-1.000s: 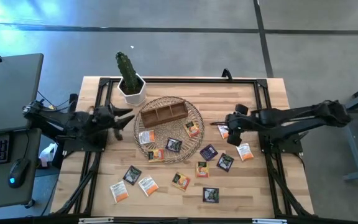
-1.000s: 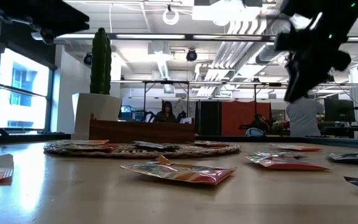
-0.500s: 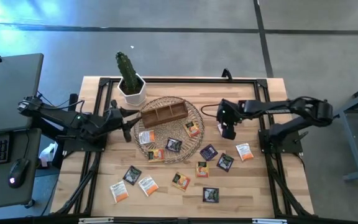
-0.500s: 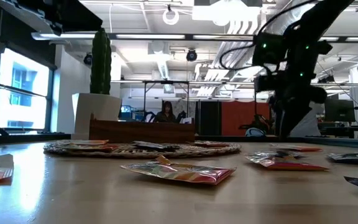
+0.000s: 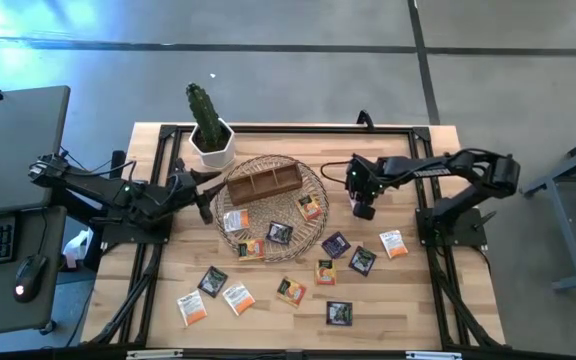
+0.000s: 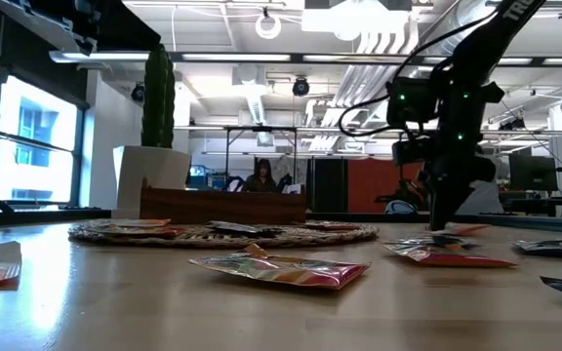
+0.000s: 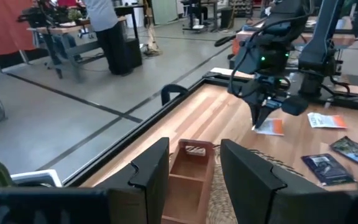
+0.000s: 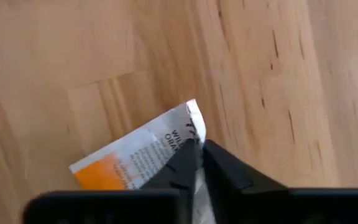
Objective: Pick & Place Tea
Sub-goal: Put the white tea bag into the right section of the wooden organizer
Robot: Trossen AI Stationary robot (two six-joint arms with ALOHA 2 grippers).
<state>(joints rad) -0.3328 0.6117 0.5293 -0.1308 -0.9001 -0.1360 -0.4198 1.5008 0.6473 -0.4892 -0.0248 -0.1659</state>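
Right of the wicker mat, right gripper pinched shut on just the edge of an orange-and-white tea sachet on the table; thin grip, could slip on lift.

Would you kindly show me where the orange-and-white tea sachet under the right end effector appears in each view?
High: tea sachet, hidden mostly under the right end effector.
Low: centre-right, beneath that end effector.
Left wrist: upper right.
Right wrist: centre, pinched.
Shared landmark: the right end effector.
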